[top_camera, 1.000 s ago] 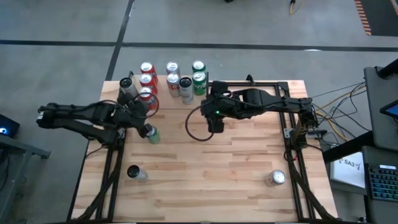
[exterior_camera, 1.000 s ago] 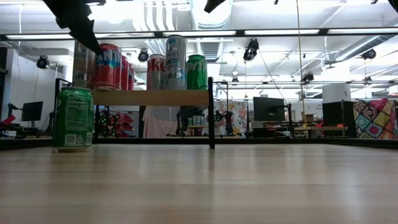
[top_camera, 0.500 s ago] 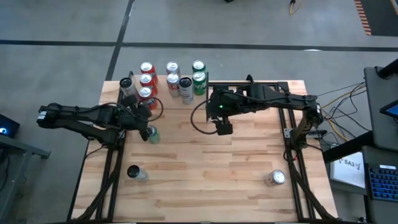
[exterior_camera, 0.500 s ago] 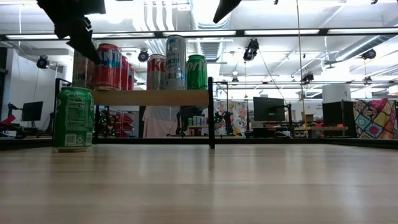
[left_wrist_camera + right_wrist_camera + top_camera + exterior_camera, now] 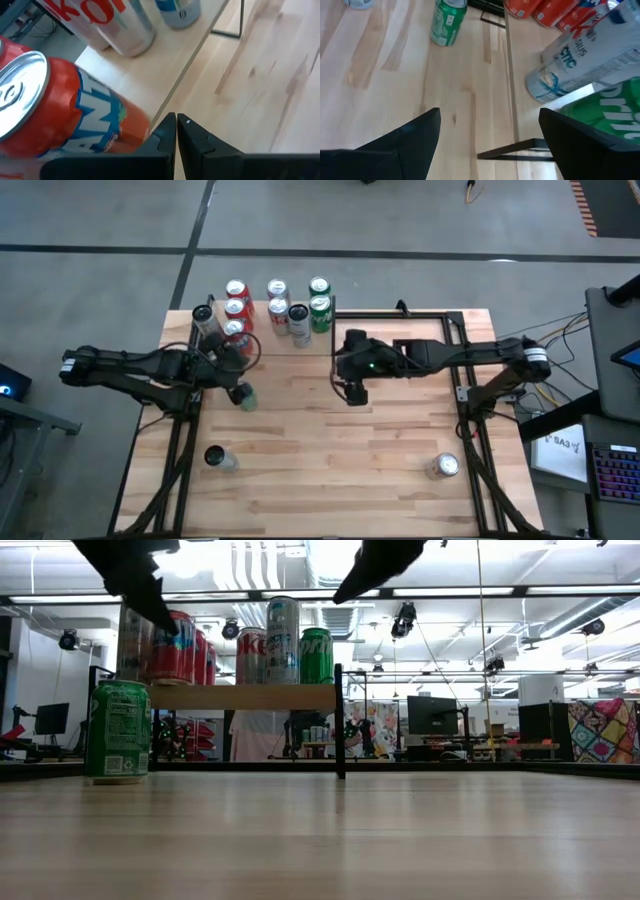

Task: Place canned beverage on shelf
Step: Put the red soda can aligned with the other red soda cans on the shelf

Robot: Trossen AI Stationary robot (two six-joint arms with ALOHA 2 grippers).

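Hovering with fingers pressed together and empty, the left gripper (image 5: pixel 176 131) sits beside an orange can (image 5: pixel 65 117) on the shelf (image 5: pixel 165 65). Next, probably fetching the green can (image 5: pixel 244 396); right gripper (image 5: pixel 487 135) descends, spread wide.

The shelf (image 5: pixel 262 320) sits at the upper left of the worktop (image 5: pixel 400 460), cans (image 5: pixel 278 289) crowded upon it. One can (image 5: pixel 243 396) stands just below it, another (image 5: pixel 218 457) at lower left, a third (image 5: pixel 444 467) at lower right.
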